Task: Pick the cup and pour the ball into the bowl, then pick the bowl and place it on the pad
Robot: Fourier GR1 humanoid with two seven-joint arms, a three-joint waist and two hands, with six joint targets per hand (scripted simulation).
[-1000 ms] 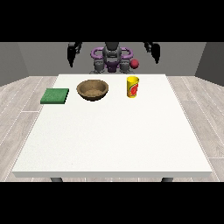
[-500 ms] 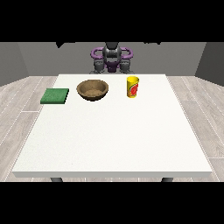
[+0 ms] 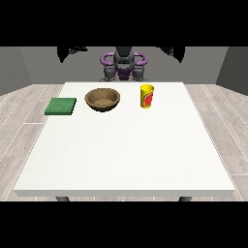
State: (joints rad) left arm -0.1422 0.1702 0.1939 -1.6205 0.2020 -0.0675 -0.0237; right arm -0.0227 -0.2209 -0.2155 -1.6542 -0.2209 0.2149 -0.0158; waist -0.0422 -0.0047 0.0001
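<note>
Your yellow cup [image 3: 147, 96] with a red mark on its side stands upright on the white table [image 3: 126, 145], right of the brown wooden bowl [image 3: 102, 99]; the green pad [image 3: 61, 106] lies at the table's left edge. No ball shows. Both hands [image 3: 69, 51] [image 3: 177, 51] are raised high at the top edge, touching nothing; you cannot tell how their fingers lie.
</note>
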